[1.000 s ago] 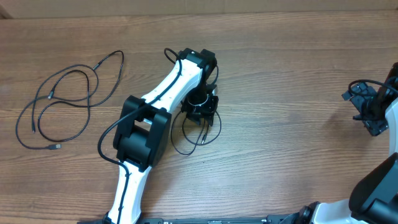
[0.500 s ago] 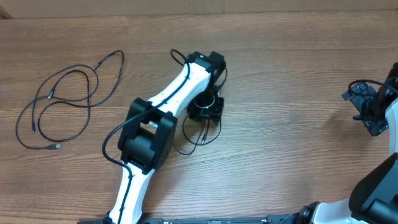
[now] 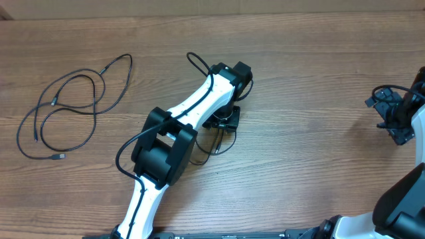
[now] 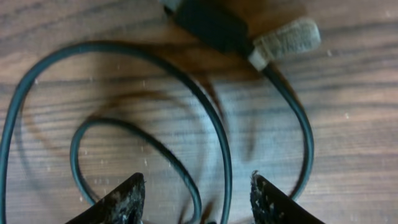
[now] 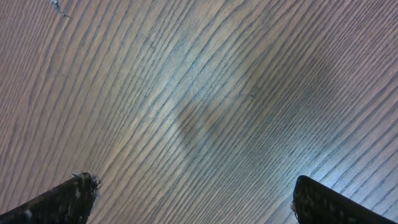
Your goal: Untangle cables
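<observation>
At about nine o'clock on the table point(image 3: 319, 79), one of the cables point(image 3: 95, 93) lies by itself in a loose double loop that crosses over itself, with one end running up toward eleven o'clock and a small plug at its lower end; no gripper is near it. Near the middle of the table, the left gripper point(image 3: 222, 121) points down over a second cable point(image 3: 229, 145), which curls out from under it toward six o'clock; the two cords are well apart, so separating one from the other looks done. The left wrist view shows what is probably left to do. The second cable point(image 4: 227, 162) winds in a big arc with a smaller coil inside it; its black plug point(image 4: 211, 25) sits at twelve o'clock with a pale, fuzzy tip toward one o'clock. The left gripper point(image 4: 196, 186) has its fingers well apart, one on each side of the strands and clamped on nothing. Whether the cord touches either finger cannot be told; the coil appears to lie flat on the wood. At three o'clock, well away from both cords, the right gripper point(image 3: 392, 119) hangs over bare table; its own view shows the right gripper point(image 5: 193, 186) spread wide with nothing between the fingers. By this reading the task is past halfway — each cord remains to be uncurled, starting with the central one.
</observation>
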Motion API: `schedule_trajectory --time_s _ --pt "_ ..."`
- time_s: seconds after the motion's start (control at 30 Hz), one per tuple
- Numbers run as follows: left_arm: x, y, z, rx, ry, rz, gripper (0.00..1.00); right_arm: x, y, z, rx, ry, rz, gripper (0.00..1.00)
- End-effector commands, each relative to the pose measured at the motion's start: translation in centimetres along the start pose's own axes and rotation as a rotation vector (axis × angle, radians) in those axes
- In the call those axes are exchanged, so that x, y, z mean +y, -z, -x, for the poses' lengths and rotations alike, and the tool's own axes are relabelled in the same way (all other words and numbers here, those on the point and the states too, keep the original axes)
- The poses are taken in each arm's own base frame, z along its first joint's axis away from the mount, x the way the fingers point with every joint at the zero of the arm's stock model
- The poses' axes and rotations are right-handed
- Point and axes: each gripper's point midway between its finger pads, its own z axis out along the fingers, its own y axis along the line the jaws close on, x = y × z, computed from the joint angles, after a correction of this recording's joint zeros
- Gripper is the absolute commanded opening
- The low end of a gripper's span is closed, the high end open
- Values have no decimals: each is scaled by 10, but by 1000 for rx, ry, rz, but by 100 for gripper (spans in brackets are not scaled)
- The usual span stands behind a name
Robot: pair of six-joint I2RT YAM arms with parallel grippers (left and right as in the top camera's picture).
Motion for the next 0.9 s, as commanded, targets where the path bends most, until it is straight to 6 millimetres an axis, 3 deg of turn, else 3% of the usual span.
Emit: schedule_trajectory --time_s 0.0,0.07,0.1,0.13,0.17,0.2,0.33,0.43,0.53,0.67,0.8,0.87 --pt "2 2 -3 -25 19 13 52 -1 1 2 -10 -1 -3 100" --pt "-1 -4 -6 -18 13 3 51 -1 1 2 -10 -1 -3 100" --pt "-3 -9 -8 -15 10 -1 44 -1 1 2 -10 -1 -3 100" --pt "-3 -13 -9 -15 6 0 35 -1 1 2 -10 -1 -3 100" --pt "-4 -16 -10 -16 3 1 12 -1 1 2 -10 -1 -3 100" --pt "-5 -20 -11 -16 0 1 4 -1 1 2 -10 -1 -3 100" --pt "-4 -26 -13 -21 -17 15 4 -1 1 2 -10 -1 -3 100" --pt "5 -12 -7 -58 -29 58 4 -1 1 2 -10 -1 -3 100" --pt "12 16 3 -134 -17 67 4 -1 1 2 -10 -1 -4 100" --pt "21 73 15 -298 5 58 4 -1 1 2 -10 -1 -3 100" --pt "36 148 24 -533 53 40 4 -1 1 2 -10 -1 -3 100" --pt "54 201 25 -702 105 46 4 -1 1 2 -10 -1 -3 100"
